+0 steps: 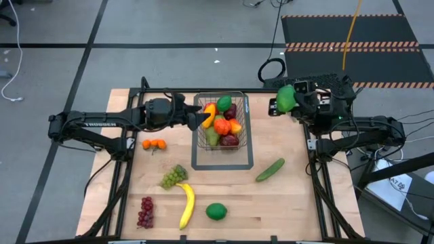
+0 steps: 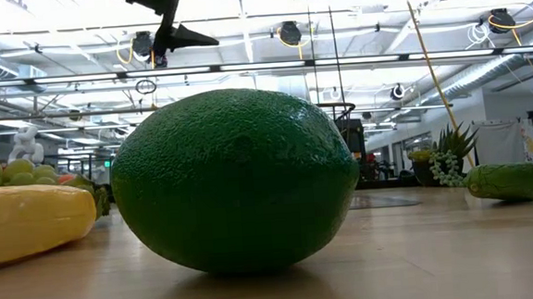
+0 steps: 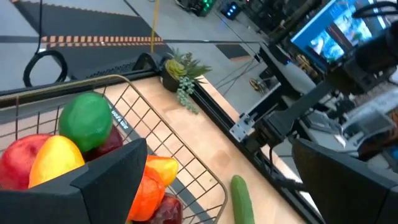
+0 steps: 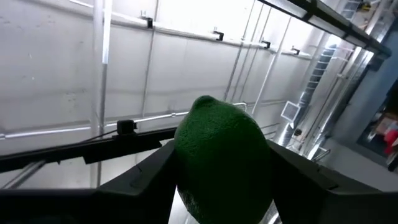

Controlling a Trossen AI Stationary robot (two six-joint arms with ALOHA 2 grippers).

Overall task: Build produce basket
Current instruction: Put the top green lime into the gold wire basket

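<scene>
Wooden table carries the basket; left gripper gapes beside it, right gripper clamps a lime.

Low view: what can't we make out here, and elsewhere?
- Low view: the lime fills the frame, hiding the basket and most produce.
- High view: fruit at the basket bottom is buried under the top layer.
- Right wrist view: the held green fruit blocks part of the ceiling.
</scene>
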